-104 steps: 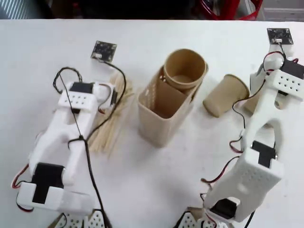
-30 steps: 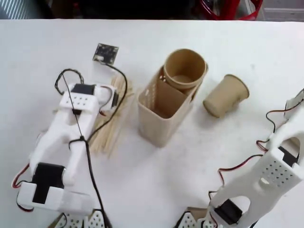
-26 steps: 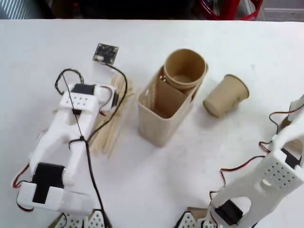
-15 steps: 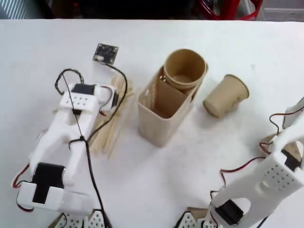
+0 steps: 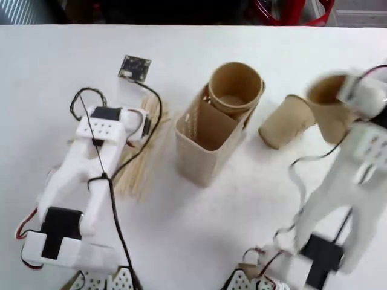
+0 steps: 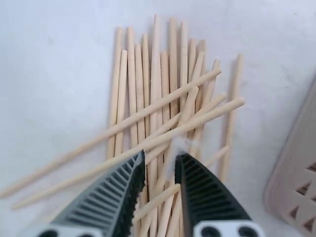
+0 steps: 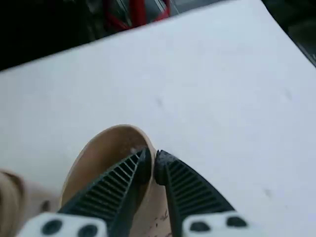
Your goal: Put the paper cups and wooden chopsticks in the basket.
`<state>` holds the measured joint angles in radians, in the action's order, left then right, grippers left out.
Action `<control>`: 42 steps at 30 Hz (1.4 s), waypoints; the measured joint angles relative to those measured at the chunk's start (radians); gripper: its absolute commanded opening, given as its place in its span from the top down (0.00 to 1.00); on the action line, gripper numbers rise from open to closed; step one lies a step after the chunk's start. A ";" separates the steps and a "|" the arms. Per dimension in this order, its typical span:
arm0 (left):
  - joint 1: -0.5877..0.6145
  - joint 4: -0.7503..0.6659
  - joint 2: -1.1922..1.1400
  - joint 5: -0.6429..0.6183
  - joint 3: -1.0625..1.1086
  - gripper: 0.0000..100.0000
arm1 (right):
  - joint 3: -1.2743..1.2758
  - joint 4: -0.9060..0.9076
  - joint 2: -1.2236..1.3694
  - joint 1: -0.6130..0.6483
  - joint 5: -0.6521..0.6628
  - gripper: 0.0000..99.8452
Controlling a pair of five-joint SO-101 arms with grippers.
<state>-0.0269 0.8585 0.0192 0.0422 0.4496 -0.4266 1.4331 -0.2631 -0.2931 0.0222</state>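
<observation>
Left gripper (image 6: 159, 158): its two ribbed fingers stand a little apart, closed on nothing, low over the chopsticks; sticks show through the gap between them.
Right gripper (image 7: 152, 155): pinched tight on the rim of the held cup, one finger inside the mouth and one outside the wall.
Held cup (image 5: 326, 99): at the right of the high view, raised off the table and tilted, mouth facing up and toward the frame's left; just beside the lying cup.
Lying cup (image 5: 284, 124): on its side on the table (image 5: 181, 229), right of centre in the high view, mouth toward the upper right, near the basket but apart from it.
Nested cup (image 5: 236, 87): upright in the far end of the basket, its rim well above the basket's edge.
Basket (image 5: 199, 160): tall, beige, with lattice sides, in the middle of the high view, set at an angle; its near compartment is open.
Chopsticks (image 6: 163, 98): a loose, crossed heap flat on the table, left of the basket, partly under the left arm in the high view.
Circuit board (image 5: 133, 66): small and dark, in the upper left of the high view, wired to the left arm.
</observation>
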 measured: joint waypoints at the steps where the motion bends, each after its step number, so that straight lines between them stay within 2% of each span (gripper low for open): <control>1: 0.000 0.000 0.000 0.000 0.000 0.88 | 0.000 -0.028 -0.044 0.054 -0.034 0.98; 5: 0.000 0.000 0.000 0.000 0.000 0.88 | -0.002 -0.161 -0.161 0.262 -0.143 0.98; 8: 0.000 0.000 0.000 0.000 0.000 0.88 | -0.002 -0.207 -0.164 0.405 -0.170 0.98; 12: 0.000 0.000 0.000 0.000 0.000 0.88 | 0.031 -0.221 -0.095 0.480 -0.180 0.98; 17: 0.000 0.000 0.000 0.000 0.000 0.88 | 0.078 -0.222 0.029 0.470 -0.241 0.98; 24: 0.000 0.000 0.000 0.000 0.000 0.88 | 0.083 -0.226 0.104 0.384 -0.261 0.97; 32: 0.000 0.000 0.000 0.000 0.000 0.88 | 0.083 -0.135 0.150 0.384 -0.262 0.66; 38: 0.000 0.000 0.000 0.000 0.000 0.88 | 0.083 -0.040 0.150 0.356 -0.256 0.63; 42: 0.000 0.000 0.000 0.000 0.000 0.88 | 0.083 -0.034 0.150 0.296 -0.095 0.63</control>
<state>-0.0269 0.8585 0.0192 0.0422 0.4496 -0.3437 1.3993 -0.1128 0.0031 -0.0729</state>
